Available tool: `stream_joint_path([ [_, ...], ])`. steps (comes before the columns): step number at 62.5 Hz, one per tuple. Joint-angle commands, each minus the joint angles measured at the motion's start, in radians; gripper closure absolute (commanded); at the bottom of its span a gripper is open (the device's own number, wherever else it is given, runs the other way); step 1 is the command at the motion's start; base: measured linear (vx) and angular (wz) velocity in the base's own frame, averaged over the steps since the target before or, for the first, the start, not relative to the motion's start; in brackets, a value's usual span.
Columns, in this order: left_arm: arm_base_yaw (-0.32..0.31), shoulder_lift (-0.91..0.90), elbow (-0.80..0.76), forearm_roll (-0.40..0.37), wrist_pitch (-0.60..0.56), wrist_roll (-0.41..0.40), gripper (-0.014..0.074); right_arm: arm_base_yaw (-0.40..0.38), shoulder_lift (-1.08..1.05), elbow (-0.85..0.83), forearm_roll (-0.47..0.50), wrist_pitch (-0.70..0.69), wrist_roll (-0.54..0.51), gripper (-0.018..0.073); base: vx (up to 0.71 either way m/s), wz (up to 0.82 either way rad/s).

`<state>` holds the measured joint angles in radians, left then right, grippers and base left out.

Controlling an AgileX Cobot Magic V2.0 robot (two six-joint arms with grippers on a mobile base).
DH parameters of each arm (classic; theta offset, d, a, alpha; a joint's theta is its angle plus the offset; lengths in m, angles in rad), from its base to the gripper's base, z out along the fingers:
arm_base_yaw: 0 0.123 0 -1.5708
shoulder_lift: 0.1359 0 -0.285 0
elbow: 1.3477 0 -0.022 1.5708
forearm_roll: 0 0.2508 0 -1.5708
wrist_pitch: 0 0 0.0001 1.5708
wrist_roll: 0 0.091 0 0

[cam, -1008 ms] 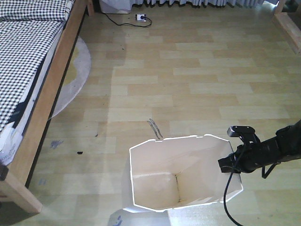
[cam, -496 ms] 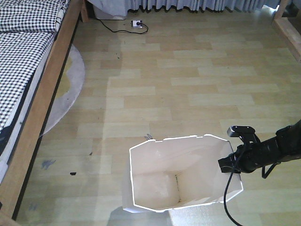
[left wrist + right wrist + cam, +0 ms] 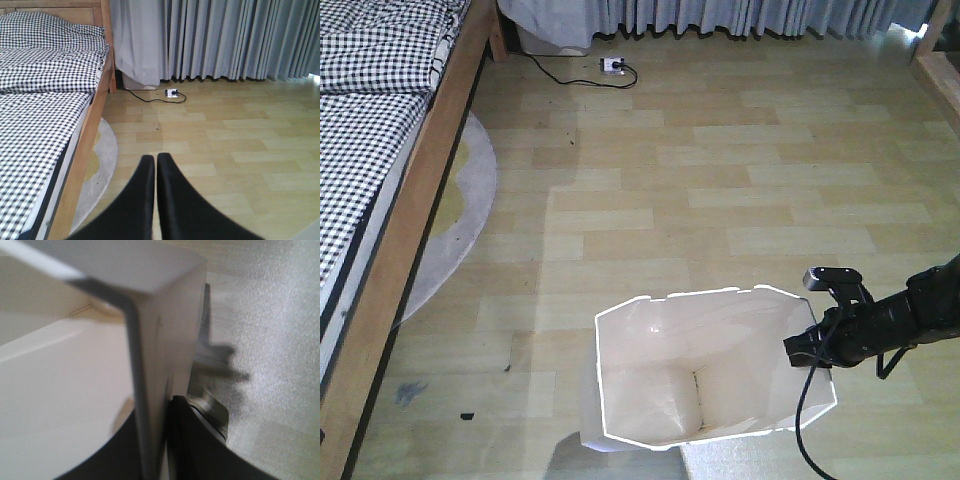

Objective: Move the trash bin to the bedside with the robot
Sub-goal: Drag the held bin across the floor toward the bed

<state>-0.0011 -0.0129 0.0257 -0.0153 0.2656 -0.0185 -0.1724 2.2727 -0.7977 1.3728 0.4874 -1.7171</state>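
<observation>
**binwatcher:** Where's the trash bin (image 3: 720, 345) seen at the moment, and is anything gripped?

**cobot_fan:** It's found at the bottom middle of the front view, over the laminate floor (image 3: 740, 200), with its mouth turned up toward the camera. Whether the base is lifted can't be told. The bed (image 3: 415, 210) with the checked mattress cover (image 3: 360, 130) is set along the left edge, well apart from the bin. A round grey rug (image 3: 460, 215) is tucked partly under the frame.

**binwatcher:** And the arms?

**cobot_fan:** The right gripper (image 3: 798, 352) is clamped on the bin's right-hand rim. In the right wrist view the bin wall (image 3: 150, 365) is pinched between the two black fingers (image 3: 195, 450), one inside and one outside. The left gripper (image 3: 155, 160) is closed up tight, tips pressed together with nothing caught between them. It's pointed out over the floor toward the grey curtains (image 3: 225, 40), where a power strip (image 3: 171, 92) is lying.
</observation>
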Motion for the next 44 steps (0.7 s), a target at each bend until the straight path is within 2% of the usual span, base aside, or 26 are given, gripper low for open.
stream_joint_path([
  [1,-0.002,-0.014,0.019,-0.004,-0.069,-0.004,0.0603,-0.002,-0.072,-0.008,0.041,0.212,0.002,0.0564,0.24,0.0],
  [44,-0.002,-0.014,0.019,-0.004,-0.069,-0.004,0.0603,-0.002,-0.072,-0.008,0.041,0.212,0.002,0.0564,0.25,-0.03],
])
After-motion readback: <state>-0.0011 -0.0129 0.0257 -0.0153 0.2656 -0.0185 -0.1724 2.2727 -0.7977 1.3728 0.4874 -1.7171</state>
